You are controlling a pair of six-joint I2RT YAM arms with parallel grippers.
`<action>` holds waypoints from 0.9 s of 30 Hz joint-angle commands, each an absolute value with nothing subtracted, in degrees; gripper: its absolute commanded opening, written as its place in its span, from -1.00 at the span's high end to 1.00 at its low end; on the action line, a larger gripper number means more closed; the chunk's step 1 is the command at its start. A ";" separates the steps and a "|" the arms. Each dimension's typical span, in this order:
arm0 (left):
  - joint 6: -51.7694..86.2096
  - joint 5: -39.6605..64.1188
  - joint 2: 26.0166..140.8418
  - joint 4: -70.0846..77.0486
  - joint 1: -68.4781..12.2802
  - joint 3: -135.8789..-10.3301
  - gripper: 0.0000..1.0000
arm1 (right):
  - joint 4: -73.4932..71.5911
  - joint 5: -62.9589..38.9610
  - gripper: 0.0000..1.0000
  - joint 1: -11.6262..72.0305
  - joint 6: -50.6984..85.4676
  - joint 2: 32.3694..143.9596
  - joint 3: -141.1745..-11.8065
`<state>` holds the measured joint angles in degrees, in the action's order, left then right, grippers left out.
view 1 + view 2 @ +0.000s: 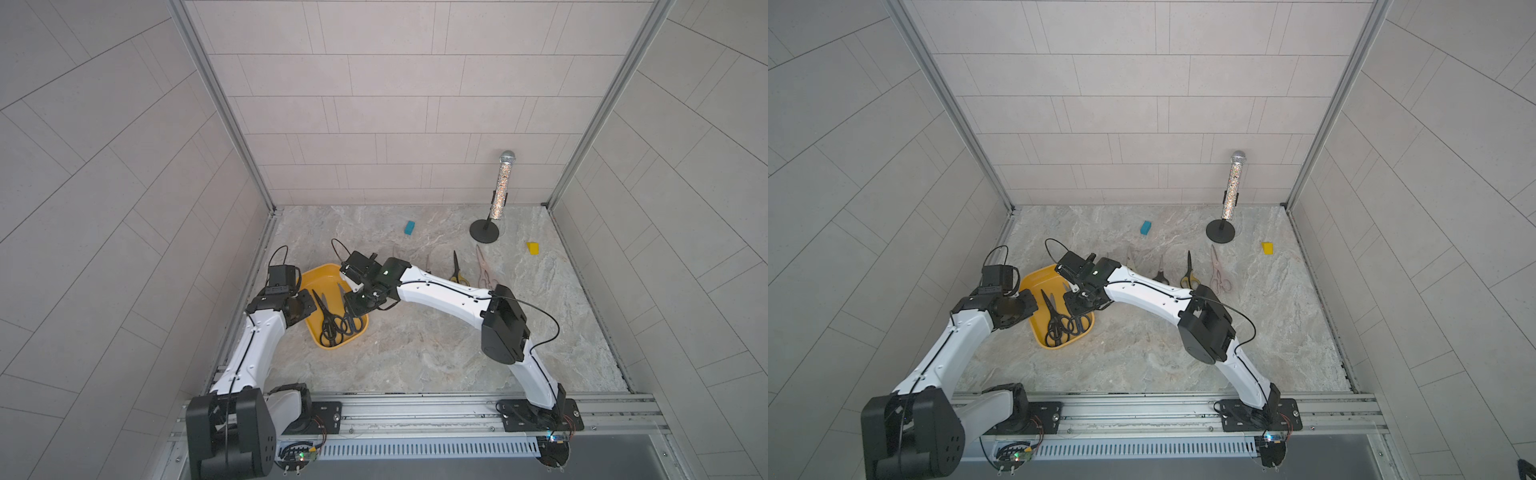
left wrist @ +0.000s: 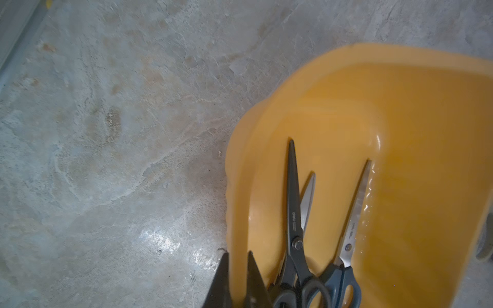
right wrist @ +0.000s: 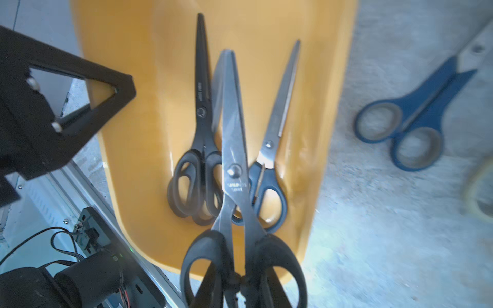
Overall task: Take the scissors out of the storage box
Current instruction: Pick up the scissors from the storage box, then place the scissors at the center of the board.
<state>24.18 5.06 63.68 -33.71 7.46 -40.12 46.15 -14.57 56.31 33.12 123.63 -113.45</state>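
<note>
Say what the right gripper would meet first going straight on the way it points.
The right gripper holds a black-handled pair; beyond that, likely the scissors in the storage box, depth unclear.

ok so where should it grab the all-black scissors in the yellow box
Grip the all-black scissors across the closed blades just ahead of the pivot, coming straight down. They lie flat in the storage box and are slim there; the handle loops sit stacked on another pair, so they are probably harder to pinch cleanly.
</note>
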 commanded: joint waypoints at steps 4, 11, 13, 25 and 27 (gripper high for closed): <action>24.87 5.40 62.00 -31.47 7.01 -40.34 1.00 | 47.72 -11.00 0.77 49.67 31.48 109.50 -99.67; 25.08 5.84 61.52 -31.35 6.59 -40.15 1.00 | 48.33 -10.39 0.77 37.47 28.72 95.55 -78.90; 25.10 5.82 61.39 -31.38 6.42 -40.16 1.00 | 49.10 -10.78 0.77 33.44 27.60 92.24 -73.95; 25.21 6.06 61.38 -31.29 5.65 -40.16 1.00 | 54.68 -7.16 0.76 15.94 20.96 85.36 -57.55; 25.21 6.06 61.35 -31.33 5.54 -40.16 1.00 | 55.26 -6.69 0.76 15.56 21.22 87.54 -56.84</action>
<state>24.58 5.37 62.54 -32.86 5.93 -40.12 52.66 -8.95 15.70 22.24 85.86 -57.67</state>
